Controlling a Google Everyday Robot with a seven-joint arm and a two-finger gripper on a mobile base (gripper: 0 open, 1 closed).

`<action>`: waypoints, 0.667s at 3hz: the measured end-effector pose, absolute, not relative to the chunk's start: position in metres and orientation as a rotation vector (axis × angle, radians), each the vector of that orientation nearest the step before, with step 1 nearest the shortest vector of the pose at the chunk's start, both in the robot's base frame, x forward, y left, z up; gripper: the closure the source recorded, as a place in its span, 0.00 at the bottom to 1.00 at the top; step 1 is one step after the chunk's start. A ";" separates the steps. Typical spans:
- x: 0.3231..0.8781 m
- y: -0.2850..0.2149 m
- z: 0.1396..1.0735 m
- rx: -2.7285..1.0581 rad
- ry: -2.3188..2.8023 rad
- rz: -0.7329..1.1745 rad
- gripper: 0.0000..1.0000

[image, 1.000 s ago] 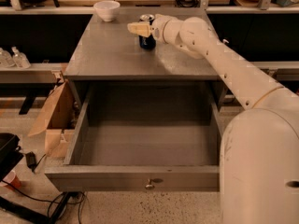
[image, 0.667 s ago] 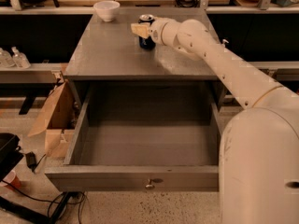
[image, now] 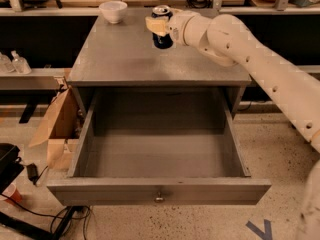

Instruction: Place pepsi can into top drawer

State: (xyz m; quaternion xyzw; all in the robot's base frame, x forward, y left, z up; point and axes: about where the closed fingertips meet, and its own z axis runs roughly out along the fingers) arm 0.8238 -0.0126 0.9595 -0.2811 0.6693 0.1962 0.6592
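Camera view, only one feed.

Tool (image: pixel 159 26) is at the back of the grey cabinet's surface (image: pixel 125 59), reaching in from the right on the white arm (image: pixel 260 66). Its tan fingers (image: pixel 154 25) are closed across the upper body of the pepsi can (image: pixel 163 39). I read that as a firm grip on the can, with nothing else held.

Change since a second ago: the can sat lower and a touch further left on the surface. It now shows higher and slightly to the right, silver top facing me. The white bowl (image: pixel 113 11) at the back left has not moved, so the shift is in the can and not the camera. I judge the lift has begun, though I cannot tell whether the can's base is fully clear of the surface.

Top drawer (image: pixel 160 188) is pulled wide open below the surface's front edge and unchanged over the same interval. Its floor is bare, and the knob (image: pixel 159 199) sits centred on the front panel. The can is well apart from it, up and behind.

Meaning for the task: the grasp is done and carry and release remain. The next move needs the can brought forward past the surface's front edge, then down between the drawer walls. The risk is clipping that edge on the descent.

A cardboard box (image: pixel 55 129) sits on the floor left of the cabinet, outside the path.
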 end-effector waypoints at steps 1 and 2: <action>0.769 -0.008 0.981 -0.694 1.454 0.505 1.00; 0.720 0.018 0.986 -0.776 1.393 0.612 1.00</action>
